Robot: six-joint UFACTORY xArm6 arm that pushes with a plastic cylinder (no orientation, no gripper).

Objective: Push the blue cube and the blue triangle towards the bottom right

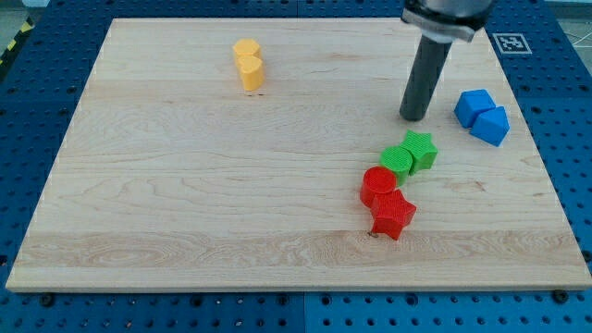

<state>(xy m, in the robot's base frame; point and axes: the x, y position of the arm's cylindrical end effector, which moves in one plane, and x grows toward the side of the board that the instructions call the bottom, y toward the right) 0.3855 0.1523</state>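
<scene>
The blue cube (473,106) and the blue triangle (491,125) sit touching each other near the board's right edge, the triangle just below and right of the cube. My tip (414,117) rests on the board a short way to the left of the blue cube, apart from it, and above the green blocks.
A green star (421,149) and a green round block (398,161) touch at centre right. Below them a red round block (377,185) and a red star (393,215) touch. Two yellow blocks (248,63) sit together at upper left. The wooden board (185,185) lies on a blue perforated table.
</scene>
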